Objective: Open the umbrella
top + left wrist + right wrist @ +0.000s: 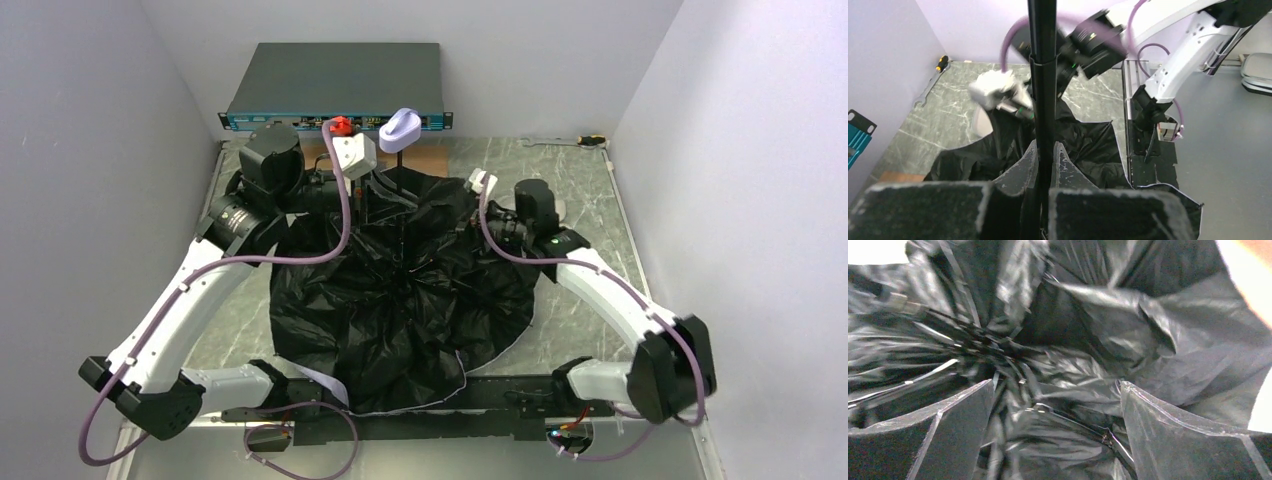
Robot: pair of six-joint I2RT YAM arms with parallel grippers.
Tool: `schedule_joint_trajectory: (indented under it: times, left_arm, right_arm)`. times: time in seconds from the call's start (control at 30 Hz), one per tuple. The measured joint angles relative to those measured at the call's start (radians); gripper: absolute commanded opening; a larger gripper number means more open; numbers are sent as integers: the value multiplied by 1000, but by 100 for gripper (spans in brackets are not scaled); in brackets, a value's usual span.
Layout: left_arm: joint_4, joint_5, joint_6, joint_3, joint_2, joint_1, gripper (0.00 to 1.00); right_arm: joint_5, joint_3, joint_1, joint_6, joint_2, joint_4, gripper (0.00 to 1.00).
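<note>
Left claw (1044, 162) is closed on the shaft (1042, 75) of the umbrella (400, 290), which lies canopy-down on the desk (600, 180). Right claw (1058, 410) stands wide open near the shaft, above the black lining (1148, 315). The shaft could slip or be bent if pushed askew.

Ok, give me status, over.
Left gripper shut on umbrella shaft. Right gripper open over canopy. Canopy splayed, slack, lining up. Wrench at far edge, out of the way.
</note>
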Motion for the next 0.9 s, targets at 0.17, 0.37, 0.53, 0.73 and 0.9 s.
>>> schedule_joint_trajectory:
  times: [0.17, 0.37, 0.53, 0.73, 0.9]
  left_arm:
    - [21, -8, 6, -14, 4, 0, 0]
    - [57, -5, 5, -13, 15, 0, 0]
    - [67, 2, 3, -2, 46, 0, 0]
    - [67, 1, -21, 15, 63, 0, 0]
    - [133, -9, -101, 5, 55, 53, 79]
  right_arm:
    - [-55, 76, 11, -5, -167, -44, 99]
    - [-44, 152, 140, 31, -218, 13, 99]
    - [-9, 214, 277, 50, -117, 95, 86]
    - [24, 251, 300, 68, -14, 158, 0]
    - [41, 251, 322, 97, -10, 193, 0]
